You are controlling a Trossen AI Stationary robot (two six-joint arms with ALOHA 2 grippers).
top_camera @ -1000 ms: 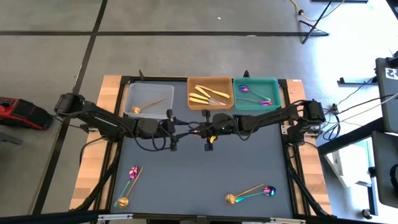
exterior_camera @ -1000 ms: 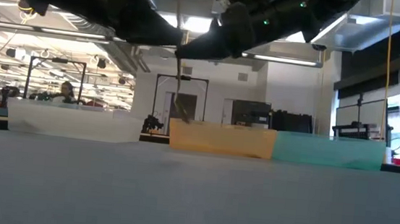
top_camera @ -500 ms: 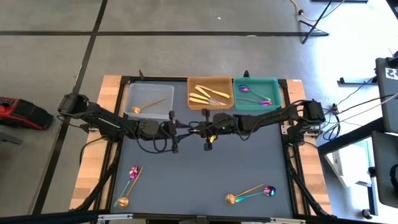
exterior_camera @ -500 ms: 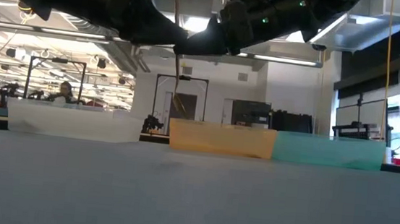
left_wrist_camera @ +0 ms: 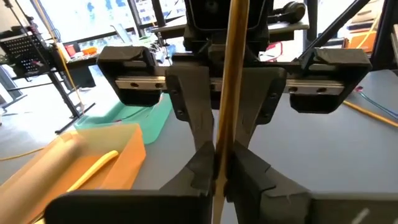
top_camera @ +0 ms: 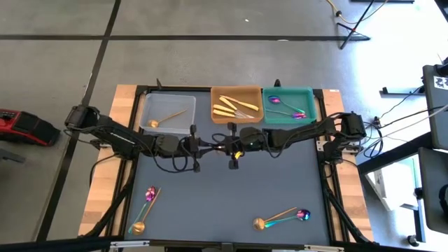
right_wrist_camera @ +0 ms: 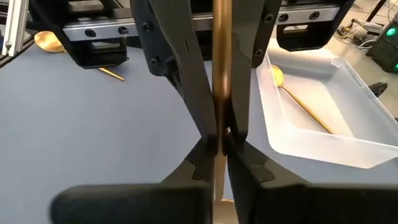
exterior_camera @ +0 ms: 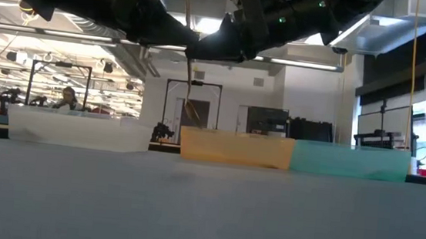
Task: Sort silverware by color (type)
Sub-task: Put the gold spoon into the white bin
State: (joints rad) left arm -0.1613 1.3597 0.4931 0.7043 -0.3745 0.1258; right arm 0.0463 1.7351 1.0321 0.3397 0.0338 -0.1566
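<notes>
The left gripper (top_camera: 207, 146) has closed in on the right gripper (top_camera: 222, 146) below the orange tray (top_camera: 236, 120), both apparently clenched on one gold utensil (exterior_camera: 188, 63), suggesting a mid-air handover

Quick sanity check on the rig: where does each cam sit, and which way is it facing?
High: above the table, looking straight down; both arms show, left gripper and right gripper meeting mid-table.
Low: at tabletop height, looking level toward the trays and the room; arms overhead, gold utensil hanging.
Left wrist: on the left arm, facing the right gripper, orange tray beyond.
Right wrist: on the right arm, facing the left gripper, clear tray beyond.
Shared: both wrist views show the utensil pinched by the opposite gripper.
</notes>
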